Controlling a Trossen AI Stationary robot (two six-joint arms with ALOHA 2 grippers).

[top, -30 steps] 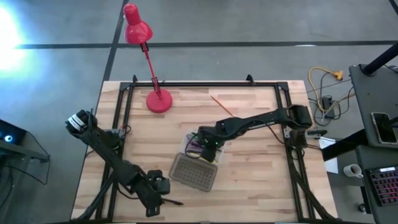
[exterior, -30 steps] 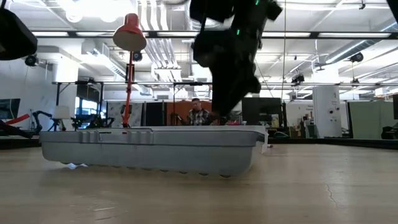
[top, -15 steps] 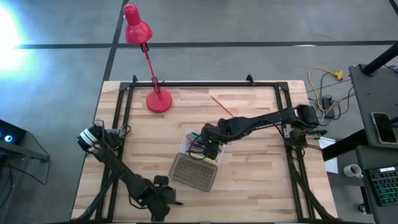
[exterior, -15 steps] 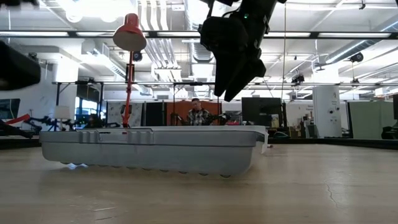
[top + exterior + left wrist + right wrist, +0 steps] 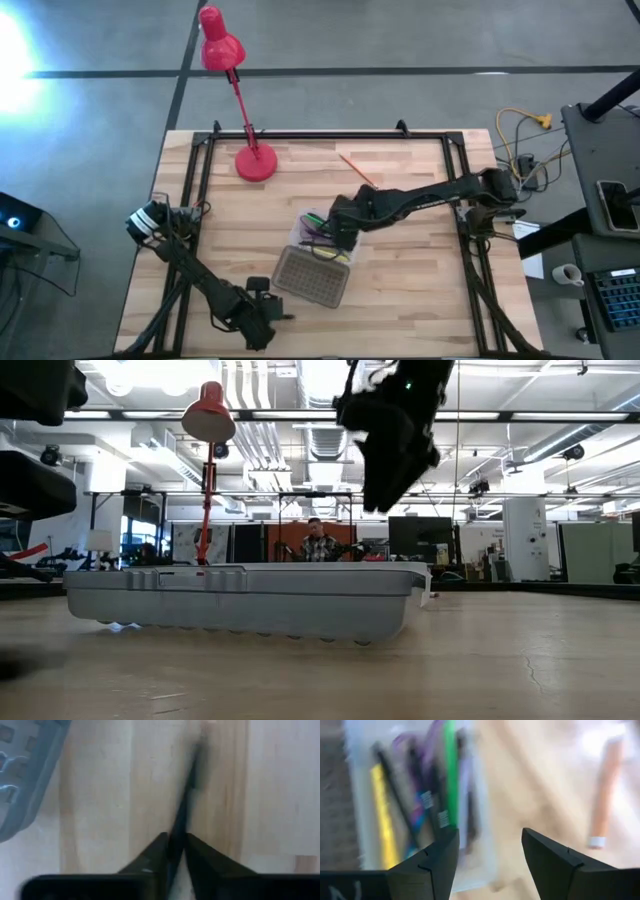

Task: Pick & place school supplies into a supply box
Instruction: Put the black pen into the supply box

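Box (image 5: 318, 258) mid-table, lid (image 5: 311, 276) hinged open toward front; inside: yellow pencil (image 5: 383, 810), green marker (image 5: 451, 770), dark pens. Right gripper (image 5: 340, 228) spread above box. Left gripper (image 5: 176, 851) at front edge, pinching black pen (image 5: 192, 780).

Robotics laboratory. A wooden counter (image 5: 400, 250) in a black frame stands on concrete floor (image 5: 400, 40). Beyond: exposed ceiling ducts (image 5: 250, 400), strip lights, equipment racks (image 5: 525, 540).

The high view looks straight down on the whole table (image 5: 400, 270). The low view sits at table-top level, close to the supply box (image 5: 240, 600), facing the room. Both wrist views look steeply down, near the table, and both share that box.
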